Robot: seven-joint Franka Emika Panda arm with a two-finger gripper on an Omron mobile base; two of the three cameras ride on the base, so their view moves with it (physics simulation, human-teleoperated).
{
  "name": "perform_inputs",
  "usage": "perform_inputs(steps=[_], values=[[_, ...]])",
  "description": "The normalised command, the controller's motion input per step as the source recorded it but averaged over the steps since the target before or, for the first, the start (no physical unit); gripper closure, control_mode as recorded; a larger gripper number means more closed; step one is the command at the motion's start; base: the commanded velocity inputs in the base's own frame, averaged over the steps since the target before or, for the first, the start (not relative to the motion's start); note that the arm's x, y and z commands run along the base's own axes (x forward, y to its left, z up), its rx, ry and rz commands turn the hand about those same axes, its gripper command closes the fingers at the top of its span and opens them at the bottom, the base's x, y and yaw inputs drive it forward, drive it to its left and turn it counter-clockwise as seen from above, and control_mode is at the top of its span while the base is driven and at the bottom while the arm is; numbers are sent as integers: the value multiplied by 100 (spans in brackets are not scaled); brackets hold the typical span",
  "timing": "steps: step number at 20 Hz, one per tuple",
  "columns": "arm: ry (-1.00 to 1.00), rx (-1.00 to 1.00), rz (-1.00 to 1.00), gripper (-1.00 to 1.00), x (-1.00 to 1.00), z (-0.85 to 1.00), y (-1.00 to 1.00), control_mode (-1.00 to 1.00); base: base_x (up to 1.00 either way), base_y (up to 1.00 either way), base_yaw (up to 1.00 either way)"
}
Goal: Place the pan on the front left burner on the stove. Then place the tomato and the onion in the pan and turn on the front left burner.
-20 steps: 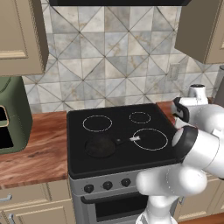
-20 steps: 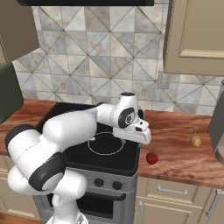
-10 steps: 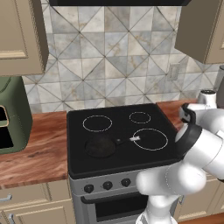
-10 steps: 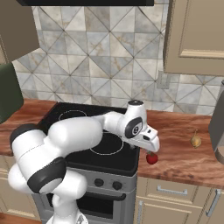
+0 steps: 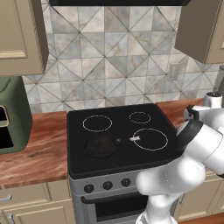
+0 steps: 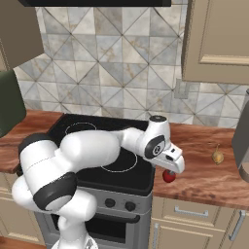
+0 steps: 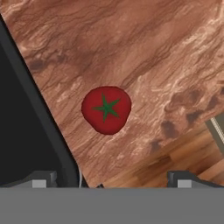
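Red tomato (image 7: 106, 109) is sitting on countertop (image 7: 166, 57) beside stove (image 5: 118, 140); you're hovering gripper (image 7: 107, 177) over it w/ jaws spread wide, prob. lining up the grab.

pan (image 5: 100, 146) on stove (image 5: 118, 159); tomato (image 6: 168, 176), onion (image 6: 218, 156) on counter (image 6: 204, 181)

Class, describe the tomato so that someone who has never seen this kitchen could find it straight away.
Start at the black glass stove and move to the wooden counter on its right. The tomato lies near the stove's edge, just below the open gripper. It is a small bright red ball with a green star on top, unlike the yellowish onion farther right.
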Motion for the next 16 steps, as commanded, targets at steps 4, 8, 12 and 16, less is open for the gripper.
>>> perform_inputs(steps=[4,8,12,16], values=[[0,0,0,-100,0,-13,-10,-100,0,0,0],[-1,0,0,-100,0,-14,-3,-100,0,0,0],[-1,3,0,-100,1,-12,0,-100,0,0,0],[0,2,0,-100,8,-11,0,-100,0,0,0]])
